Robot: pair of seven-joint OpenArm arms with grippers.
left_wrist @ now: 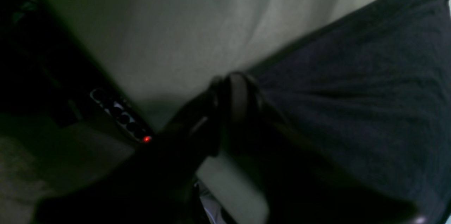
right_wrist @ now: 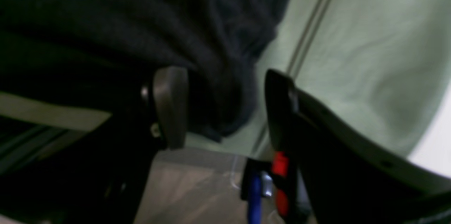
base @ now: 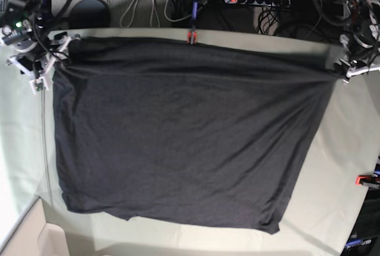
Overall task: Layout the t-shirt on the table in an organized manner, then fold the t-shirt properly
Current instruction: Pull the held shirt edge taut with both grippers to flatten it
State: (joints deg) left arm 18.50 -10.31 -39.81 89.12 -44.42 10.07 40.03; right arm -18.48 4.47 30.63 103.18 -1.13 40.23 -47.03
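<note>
T-shirt [base: 184, 131] spread flat mid-counter [base: 332, 196]; right tool [right_wrist: 222, 107] upper left gapes around a corner, left tool [left_wrist: 229, 86] upper right, grip unclear. Risk: released corners bunch, ruining layout
</note>
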